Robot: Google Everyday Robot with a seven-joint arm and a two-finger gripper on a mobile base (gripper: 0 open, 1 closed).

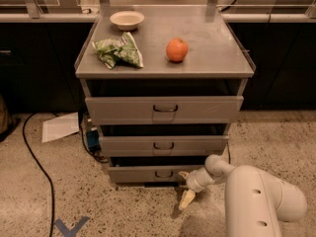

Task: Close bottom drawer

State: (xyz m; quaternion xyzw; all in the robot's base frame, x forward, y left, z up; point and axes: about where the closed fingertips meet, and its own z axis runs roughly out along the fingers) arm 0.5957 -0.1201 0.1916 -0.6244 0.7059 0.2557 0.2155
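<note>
The bottom drawer [143, 174] is the lowest of three grey cabinet drawers, with a small dark loop handle [164, 174] at its centre. It stands out only slightly, less than the middle drawer [163, 145] and top drawer [163, 109] above it. My gripper [185, 189] is at floor level, just right of the handle. One cream finger [187, 199] points down to the floor, the other lies against the drawer's front panel. My white arm [256, 199] comes in from the lower right.
On the cabinet top are a white bowl [127, 19], a green snack bag [118, 51] and an orange [177, 50]. A black cable [34, 157] and a sheet of paper [60, 127] lie on the floor to the left. Dark counters stand behind.
</note>
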